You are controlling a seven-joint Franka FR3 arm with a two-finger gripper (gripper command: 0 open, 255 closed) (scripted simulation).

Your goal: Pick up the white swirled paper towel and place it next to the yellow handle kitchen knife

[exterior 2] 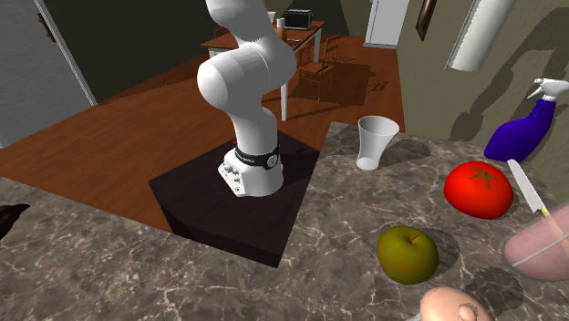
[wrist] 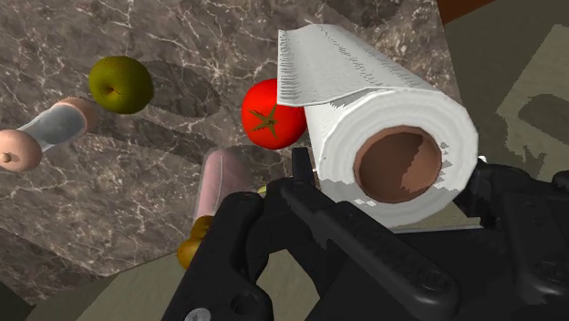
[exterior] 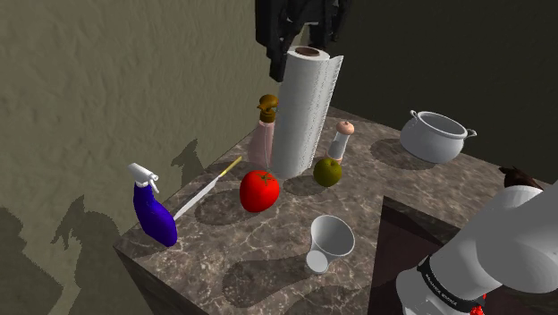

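Observation:
My black gripper (exterior: pixel 302 38) is shut on the top of the white paper towel roll (exterior: pixel 304 112), which has a brown core. The roll hangs slightly tilted above the marble counter (exterior: pixel 268 259), over the tomato and the pink bottle. From the side, the paper towel roll (exterior 2: pixel 483 36) is well above the counter. At the wrist, the gripper (wrist: pixel 397 187) clasps the paper towel roll (wrist: pixel 365 100) at its core end. The yellow-handled knife (exterior: pixel 210 185) lies flat between the blue spray bottle and the tomato; the knife (exterior 2: pixel 531 190) points toward the counter's edge.
Around the knife stand a red tomato (exterior: pixel 259 190), a blue spray bottle (exterior: pixel 154 213) and a pink bottle with a golden top (exterior: pixel 264 134). A green apple (exterior: pixel 327 171), a shaker (exterior: pixel 342 140), a white cup (exterior: pixel 329 240) and a grey pot (exterior: pixel 435 136) also stand on the counter.

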